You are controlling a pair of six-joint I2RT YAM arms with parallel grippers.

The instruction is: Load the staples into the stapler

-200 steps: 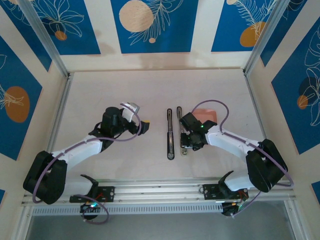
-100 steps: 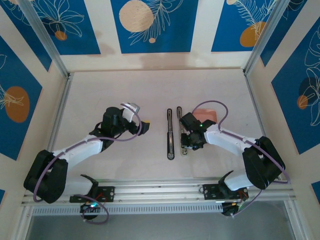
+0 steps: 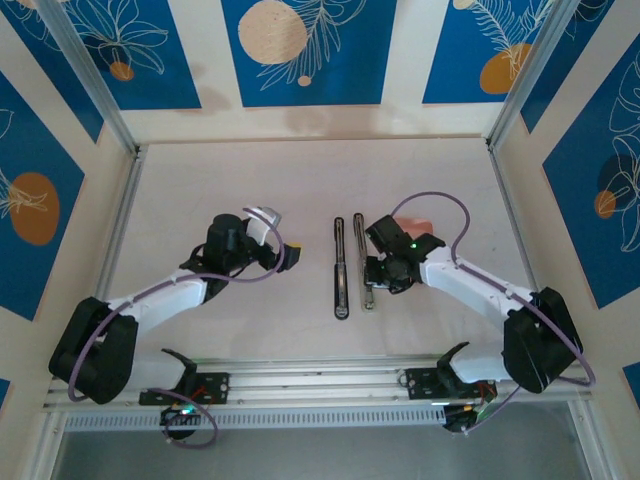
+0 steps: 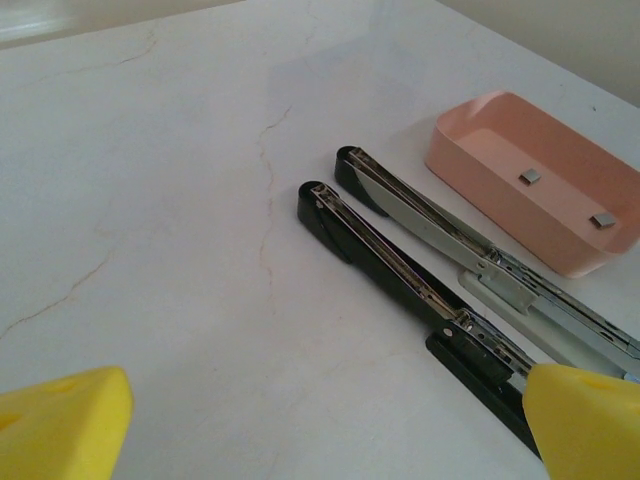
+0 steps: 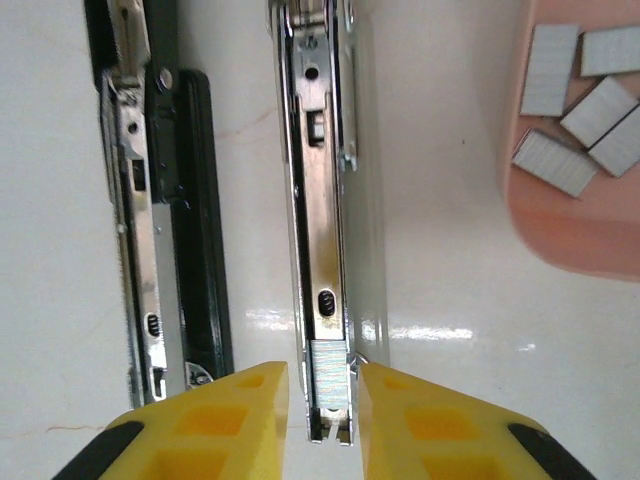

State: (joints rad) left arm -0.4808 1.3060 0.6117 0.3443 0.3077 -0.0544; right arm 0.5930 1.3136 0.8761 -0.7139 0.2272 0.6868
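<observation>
Overhead, two robot arms reach onto a pale counter (image 3: 200, 190) from its near edge. Between them two long, slim staplers lie side by side, close but not touching: a black stapler (image 3: 340, 268) on the left and a silver stapler (image 3: 360, 245) on the right. Both run away from the arms. A shallow pink tray (image 3: 420, 226) sits just right of the silver stapler's far end, partly hidden by the right arm.

The right gripper (image 3: 373, 287) hangs low over the near end of the silver stapler. Seen from the right wrist camera, its yellow fingers (image 5: 215, 420) are parted a little and flank the stapler's open metal channel. A short strip of staples (image 5: 328, 388) lies in that channel, right between the fingertips. A thin gap shows on each side of the strip, so the fingers are not pinching it. Several more grey strips lie loose in the tray at the upper right, some touching each other.

The left gripper (image 3: 288, 257) is left of the black stapler, apart from it and pointing toward it. Seen from the left wrist camera, its yellow fingers (image 4: 60, 430) stand wide apart, holding nothing, above bare counter. Beyond them both staplers lie open, metal rails up, and two small strips rest on the tray's floor.
</observation>
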